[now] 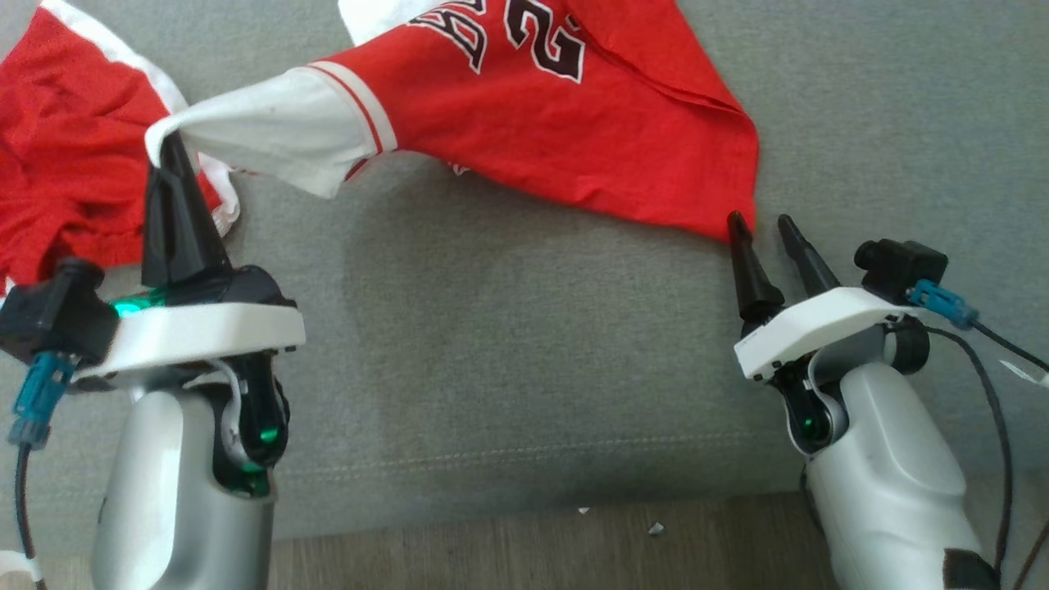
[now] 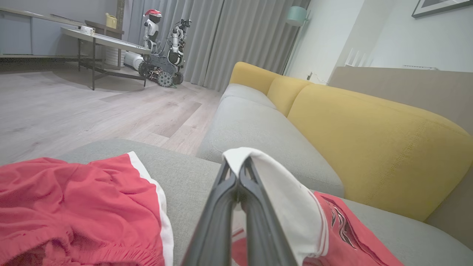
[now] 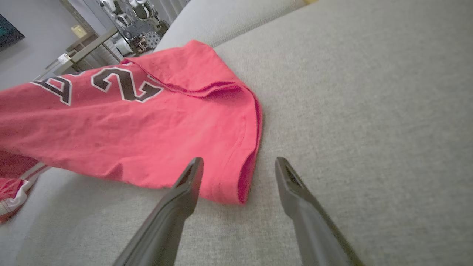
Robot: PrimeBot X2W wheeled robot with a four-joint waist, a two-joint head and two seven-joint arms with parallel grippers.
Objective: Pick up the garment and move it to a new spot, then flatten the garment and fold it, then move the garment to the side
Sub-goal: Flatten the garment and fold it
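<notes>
Left fingers (image 1: 172,176) pinch the jersey (image 1: 574,139) by its sleeve (right fingers (image 1: 746,262) parted).

The red jersey (image 1: 574,139) is cut off by the top edge of the head view, so its black numerals (image 1: 545,37) are seen only in part, and the red shorts (image 1: 57,164) are cropped at the left edge. The tips of the left pincer (image 1: 168,141) are covered by the white sleeve (image 1: 279,123) draped over them. In the right wrist view the far furniture (image 3: 85,48) is blurred past telling.
</notes>
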